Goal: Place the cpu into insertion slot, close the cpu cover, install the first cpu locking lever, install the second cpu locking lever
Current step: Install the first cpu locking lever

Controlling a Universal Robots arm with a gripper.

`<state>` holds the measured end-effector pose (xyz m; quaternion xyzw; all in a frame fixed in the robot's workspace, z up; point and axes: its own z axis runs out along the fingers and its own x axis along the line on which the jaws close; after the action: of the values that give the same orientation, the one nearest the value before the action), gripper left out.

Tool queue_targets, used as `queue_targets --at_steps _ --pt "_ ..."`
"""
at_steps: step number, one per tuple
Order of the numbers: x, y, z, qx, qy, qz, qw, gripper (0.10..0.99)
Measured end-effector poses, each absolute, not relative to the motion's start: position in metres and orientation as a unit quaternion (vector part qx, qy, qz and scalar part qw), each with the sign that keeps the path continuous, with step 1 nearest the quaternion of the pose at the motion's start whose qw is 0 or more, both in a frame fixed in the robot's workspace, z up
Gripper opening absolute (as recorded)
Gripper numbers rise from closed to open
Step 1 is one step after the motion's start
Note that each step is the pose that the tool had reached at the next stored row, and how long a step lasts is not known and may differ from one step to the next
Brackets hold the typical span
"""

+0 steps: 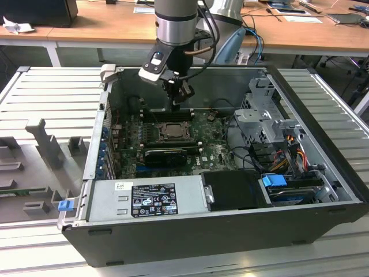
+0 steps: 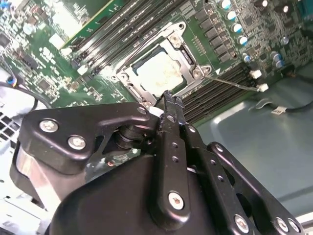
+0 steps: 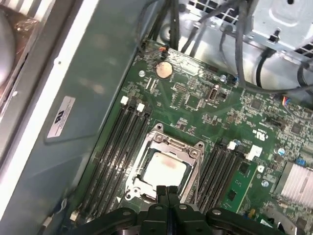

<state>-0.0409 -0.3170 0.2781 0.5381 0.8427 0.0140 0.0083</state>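
Observation:
The cpu (image 3: 164, 169), a pale square chip, lies in the insertion slot (image 1: 171, 131) on the green board; it also shows in the second wrist view (image 2: 159, 73). The cpu cover (image 3: 173, 144) looks to lie flat around it as a metal frame (image 2: 188, 56). A thin metal lever (image 2: 230, 81) juts from one corner of the socket out over the memory slots. My gripper (image 1: 177, 101) hangs just above the socket's edge. Its fingers (image 3: 171, 196) are pressed together with nothing between them, and the tips (image 2: 171, 100) point at the socket's rim.
Long black memory slots (image 3: 115, 147) flank the socket on both sides. A long black card (image 1: 164, 154) sits just in front of it. The power supply (image 1: 147, 196), drive cage (image 1: 265, 109) and cable bundles (image 1: 282, 153) crowd the case, and its walls (image 1: 95, 138) close in all round.

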Motion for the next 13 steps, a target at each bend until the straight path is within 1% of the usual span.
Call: queue_targets --at_steps 13 --pt "-0.0411 -0.3172 0.2778 0.45 0.893 0.015 0.007 0.106"
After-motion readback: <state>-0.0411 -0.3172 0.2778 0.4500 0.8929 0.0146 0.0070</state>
